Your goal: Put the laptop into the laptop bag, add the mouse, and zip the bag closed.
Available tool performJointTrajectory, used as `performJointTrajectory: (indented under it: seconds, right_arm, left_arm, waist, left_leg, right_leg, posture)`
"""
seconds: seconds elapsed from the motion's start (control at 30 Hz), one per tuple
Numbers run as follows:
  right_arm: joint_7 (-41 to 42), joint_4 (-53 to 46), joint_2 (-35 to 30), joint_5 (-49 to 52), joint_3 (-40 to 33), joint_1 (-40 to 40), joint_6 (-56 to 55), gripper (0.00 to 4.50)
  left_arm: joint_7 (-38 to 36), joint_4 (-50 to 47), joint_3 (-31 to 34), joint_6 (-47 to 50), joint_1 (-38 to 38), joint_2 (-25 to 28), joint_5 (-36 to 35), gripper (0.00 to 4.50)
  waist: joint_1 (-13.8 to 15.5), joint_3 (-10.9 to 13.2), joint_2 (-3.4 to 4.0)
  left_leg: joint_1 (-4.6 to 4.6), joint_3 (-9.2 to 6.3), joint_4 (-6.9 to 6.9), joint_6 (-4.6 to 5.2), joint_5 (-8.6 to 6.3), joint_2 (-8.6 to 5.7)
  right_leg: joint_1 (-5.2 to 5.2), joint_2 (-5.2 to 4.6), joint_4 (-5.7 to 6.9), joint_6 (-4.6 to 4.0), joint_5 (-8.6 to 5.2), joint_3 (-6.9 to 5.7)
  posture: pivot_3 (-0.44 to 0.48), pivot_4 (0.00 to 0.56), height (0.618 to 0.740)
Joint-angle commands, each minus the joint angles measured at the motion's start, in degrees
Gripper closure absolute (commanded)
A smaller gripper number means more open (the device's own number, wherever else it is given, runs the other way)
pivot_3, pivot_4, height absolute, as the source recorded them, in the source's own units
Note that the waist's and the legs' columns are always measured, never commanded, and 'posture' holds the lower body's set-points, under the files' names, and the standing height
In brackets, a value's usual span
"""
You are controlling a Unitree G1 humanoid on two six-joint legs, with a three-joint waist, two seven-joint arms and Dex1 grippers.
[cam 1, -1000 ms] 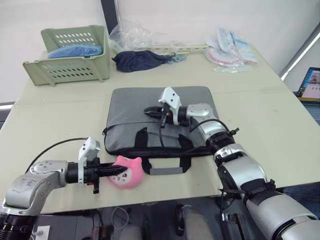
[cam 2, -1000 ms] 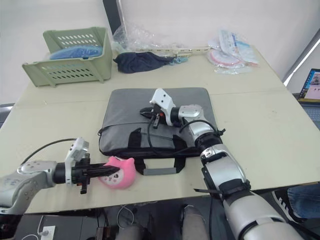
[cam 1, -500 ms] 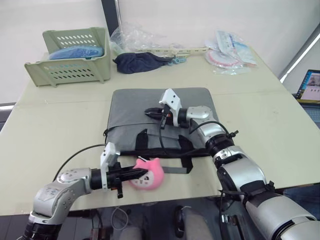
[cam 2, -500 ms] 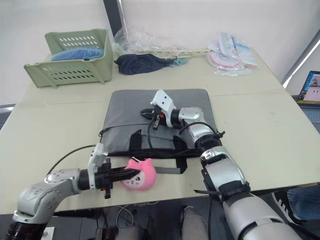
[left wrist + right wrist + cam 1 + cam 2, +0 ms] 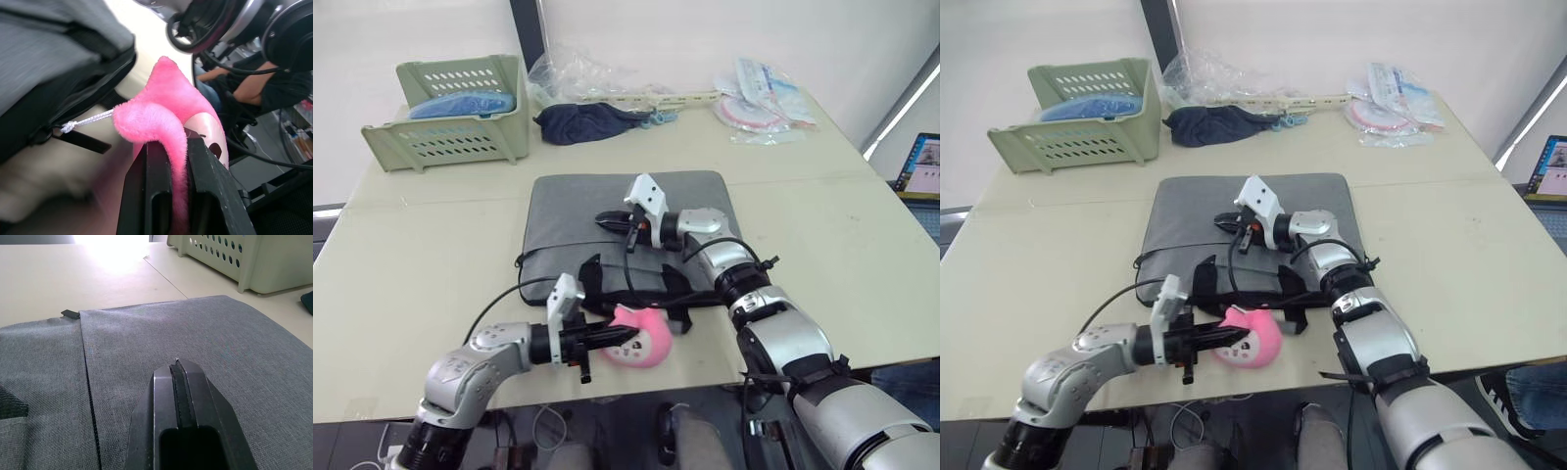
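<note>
Currently left gripper (image 5: pixel 619 338) is clamped on a pink plush toy (image 5: pixel 641 348); one plush ear (image 5: pixel 146 122) is pinched between its fingers (image 5: pixel 208 181). Just beyond the fingertips lie the black handles (image 5: pixel 666 294) of the grey laptop bag (image 5: pixel 568 220), flat on the table (image 5: pixel 401 264). Right gripper (image 5: pixel 604 220) sits over the bag's top panel, fingers pressed together, holding nothing. Laptop: beyond the table's right edge; mouse: can't tell where.

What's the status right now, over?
Left gripper shut on pink plush toy at laptop bag's front edge. Right gripper shut, empty, over the bag.
</note>
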Motion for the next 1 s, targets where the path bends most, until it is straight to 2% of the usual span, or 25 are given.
performJointTrajectory:
  seconds: [0.03,0.1,0.2,0.3,0.33,0.4,0.47,0.5,0.57,0.63,0.67,0.7,0.8,0.87,1.0]
  right_arm:
    - [0.1,5.7,1.2,-3.7,2.6,5.0,2.7,4.5]
    - [0.1,5.6,1.1,-3.7,2.5,5.0,2.7,4.5]
    - [0.5,5.3,1.2,-3.0,1.9,5.0,2.7,4.5]
    - [1.5,3.3,1.8,-0.4,-0.5,4.7,2.5,4.5]
    - [2.4,2.0,2.0,0.9,-1.5,4.6,2.9,4.0]
    - [3.8,-1.4,2.0,3.1,-3.2,4.6,3.8,3.59]
    - [4.8,-5.9,1.6,5.6,-4.8,4.6,5.6,2.74]
    - [5.3,-9.9,1.1,7.3,-5.7,4.9,7.1,2.22]
    - [6.1,-18.2,-0.2,10.4,-7.0,6.2,11.0,1.67]
    - [6.6,-25.6,-2.1,12.1,-7.2,7.7,15.0,0.73]
    - [6.6,-29.0,-3.2,12.8,-7.4,8.6,16.9,0.15]
    - [6.5,-34.8,-5.8,14.3,-8.4,10.4,20.3,0.15]
    - [7.3,-50.1,-16.6,18.1,-13.4,16.9,29.0,0.15]
    - [6.6,-55.4,-21.5,19.9,-15.6,20.2,32.6,0.15]
    - [8.7,-60.6,-35.1,20.0,-22.7,29.5,34.5,0.15]
  left_arm:
    - [-2.4,-1.7,-1.9,-0.6,-0.6,-0.1,-1.2,4.45]
    - [-2.4,-1.5,-1.3,0.1,-0.4,0.5,-1.8,4.45]
    - [-3.7,-1.4,0.3,0.8,0.6,3.2,-2.4,3.49]
    - [-5.0,-2.9,3.2,1.1,3.4,7.2,-3.2,2.14]
    - [-5.5,-3.5,4.3,1.5,4.6,8.7,-3.7,1.68]
    - [-7.3,-4.5,6.7,1.5,7.3,12.2,-4.4,1.04]
    - [-9.0,-4.8,9.4,0.9,9.4,15.0,-4.7,0.22]
    - [-9.9,-4.5,11.3,0.3,10.4,16.7,-4.9,0.0]
    - [-11.3,-3.6,14.5,-0.7,11.8,18.9,-5.2,0.0]
    - [-12.4,-2.6,16.8,-1.8,12.2,20.3,-5.1,0.0]
    - [-12.8,-1.9,18.1,-2.6,12.1,20.8,-5.0,0.0]
    - [-13.3,-0.4,20.4,-3.3,11.3,21.6,-5.1,0.0]
    - [-14.3,5.3,26.7,-8.0,8.7,23.8,-3.3,0.0]
    - [-15.1,8.0,28.4,-10.1,8.0,24.7,-2.4,0.0]
    - [-16.0,18.4,32.7,-16.8,5.4,27.7,1.5,0.0]
  waist:
    - [0.0,0.0,0.0]
    - [0.0,0.0,0.0]
    - [0.0,0.0,0.02]
    - [-0.1,0.0,0.05]
    - [-0.1,0.1,0.11]
    - [-0.1,0.1,0.16]
    - [-0.1,0.2,0.32]
    - [0.0,0.3,0.45]
    - [0.1,0.4,0.54]
    - [0.6,0.9,0.64]
    - [1.3,1.2,0.77]
    - [1.4,1.3,0.77]
    - [2.3,1.5,0.76]
    - [3.3,1.6,0.73]
    - [3.3,1.6,0.65]
  left_leg:
    - [0.0,0.0,0.0,0.0,0.0,0.0]
    - [0.0,-0.01,0.0,0.0,0.0,0.0]
    - [0.0,-0.01,0.0,0.0,0.0,0.02]
    - [-0.01,-0.02,0.0,-0.01,0.0,0.02]
    - [-0.01,-0.02,0.0,-0.03,-0.01,0.05]
    - [-0.02,-0.05,0.01,-0.06,-0.03,0.09]
    - [-0.01,-0.11,0.03,-0.07,-0.04,0.11]
    - [-0.09,-0.12,0.05,-0.09,-0.05,0.14]
    - [-0.16,-0.13,0.05,-0.09,-0.05,0.13]
    - [-0.31,-0.13,0.06,-0.09,-0.05,0.11]
    - [-0.82,-0.15,0.2,-0.07,-0.04,0.03]
    - [-1.06,-0.07,0.25,0.01,0.01,-0.42]
    - [-1.08,-0.12,0.17,0.03,0.02,-0.5]
    - [-1.84,-0.53,0.57,0.06,0.04,-0.6]
    - [-1.8,-0.14,0.23,0.2,0.11,-0.73]
  right_leg:
    - [0.0,0.0,0.0,0.0,0.0,0.0]
    - [0.0,-0.01,0.0,0.0,0.0,0.0]
    - [0.0,-0.02,-0.01,-0.01,-0.01,0.0]
    - [0.0,-0.02,-0.02,-0.02,-0.01,0.0]
    - [0.0,-0.05,-0.03,-0.02,-0.01,0.0]
    - [-0.06,-0.07,-0.06,-0.04,-0.02,0.0]
    - [-0.16,-0.05,-0.05,-0.05,-0.03,-0.02]
    - [-0.26,-0.07,-0.07,-0.06,-0.03,-0.04]
    - [-0.33,-0.03,-0.07,-0.07,-0.04,-0.07]
    - [-0.48,0.0,-0.07,-0.07,-0.04,-0.11]
    - [-0.95,0.06,-0.03,-0.06,-0.04,-0.13]
    - [-1.22,-0.01,0.04,-0.04,-0.02,-0.11]
    - [-1.22,-0.03,0.02,-0.04,-0.02,-0.17]
    - [-1.46,0.01,0.0,-0.02,-0.01,-0.37]
    - [-1.32,0.05,-0.57,0.29,0.15,-0.55]
  posture:
    - [0.0,0.15,0.74]
    - [0.0,0.15,0.74]
    - [0.0,0.15,0.74]
    - [0.0,0.15,0.74]
    - [0.0,0.15,0.74]
    - [0.0,0.15,0.74]
    - [0.0,0.15,0.74]
    - [0.0,0.15,0.74]
    - [0.0,0.15,0.74]
    - [0.0,0.15,0.74]
    - [0.0,0.15,0.74]
    - [0.0,0.15,0.74]
    - [0.0,0.15,0.74]
    - [0.0,0.15,0.74]
    - [0.0,0.15,0.74]
